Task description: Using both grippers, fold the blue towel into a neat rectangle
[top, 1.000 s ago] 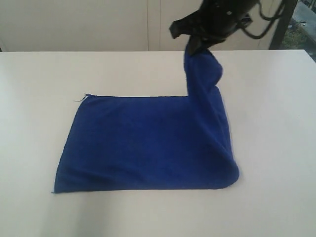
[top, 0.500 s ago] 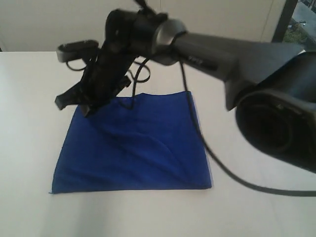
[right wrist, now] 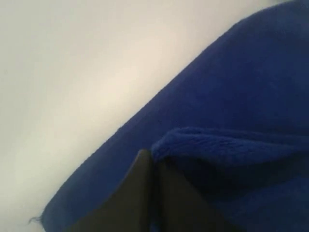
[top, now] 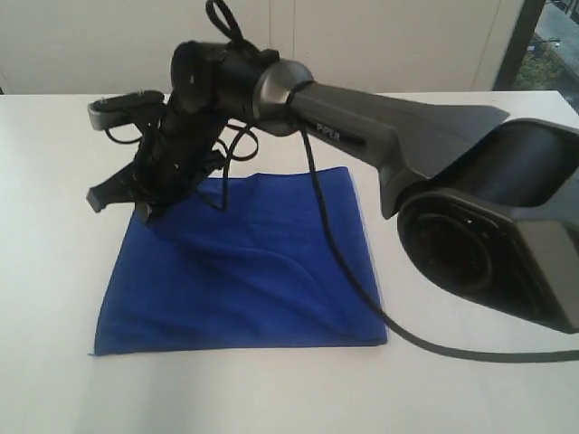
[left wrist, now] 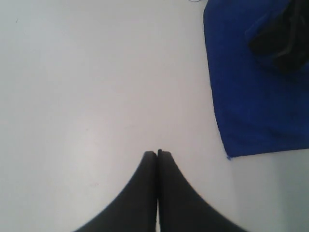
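Observation:
The blue towel lies on the white table, folded over into a squarish double layer. My right gripper has reached across from the right to the towel's far left corner. It is shut on a raised fold of the towel, pinched at the tips of the right gripper. My left gripper is shut and empty over bare table, off to one side of the towel. It does not show in the exterior view.
The right arm's long grey body and its black cable stretch over the towel from the large base joint at the right. A pale wall stands behind the table's far edge.
The right gripper has carried the towel's lifted end from the far right across to the far left and lowered it, laying that half over the rest. The towel now shows slightly narrower.

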Robot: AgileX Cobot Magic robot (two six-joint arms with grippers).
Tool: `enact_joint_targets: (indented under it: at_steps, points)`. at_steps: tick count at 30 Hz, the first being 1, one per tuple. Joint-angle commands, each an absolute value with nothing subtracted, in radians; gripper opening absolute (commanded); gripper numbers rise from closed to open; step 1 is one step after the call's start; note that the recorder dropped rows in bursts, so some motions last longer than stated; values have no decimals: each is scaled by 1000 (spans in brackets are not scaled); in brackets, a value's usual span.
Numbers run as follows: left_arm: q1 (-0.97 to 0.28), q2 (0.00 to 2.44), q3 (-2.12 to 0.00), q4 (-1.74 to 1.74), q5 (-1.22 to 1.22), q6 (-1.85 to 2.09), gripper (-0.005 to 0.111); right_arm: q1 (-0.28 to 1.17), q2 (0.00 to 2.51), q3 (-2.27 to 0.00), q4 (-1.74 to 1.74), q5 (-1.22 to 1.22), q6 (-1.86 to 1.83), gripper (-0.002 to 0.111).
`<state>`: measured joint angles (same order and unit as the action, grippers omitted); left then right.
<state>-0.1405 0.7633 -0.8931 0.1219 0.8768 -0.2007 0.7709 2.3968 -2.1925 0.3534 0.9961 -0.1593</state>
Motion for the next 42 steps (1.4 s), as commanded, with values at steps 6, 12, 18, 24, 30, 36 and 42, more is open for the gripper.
enact_joint_targets:
  at_steps: [6,12,18,24,30,36,42]
  points:
    - [-142,756,-884,117,884,-206,0,814,2470,-2224,369,882,-151,0]
    - [-142,756,-884,117,884,-206,0,821,2540,-2224,408,813,-151,0]
    - [-142,756,-884,117,884,-206,0,821,2502,-2224,408,804,-153,28]
    - [-142,756,-884,117,884,-206,0,803,2424,-2224,367,869,-153,53]
    - [-142,756,-884,117,884,-206,0,715,2370,-2224,324,1000,-153,47]
    - [-142,756,-884,117,884,-206,0,597,2375,-2222,195,1099,-179,13]
    - [-142,756,-884,117,884,-206,0,512,2393,-2220,71,1109,-179,0]
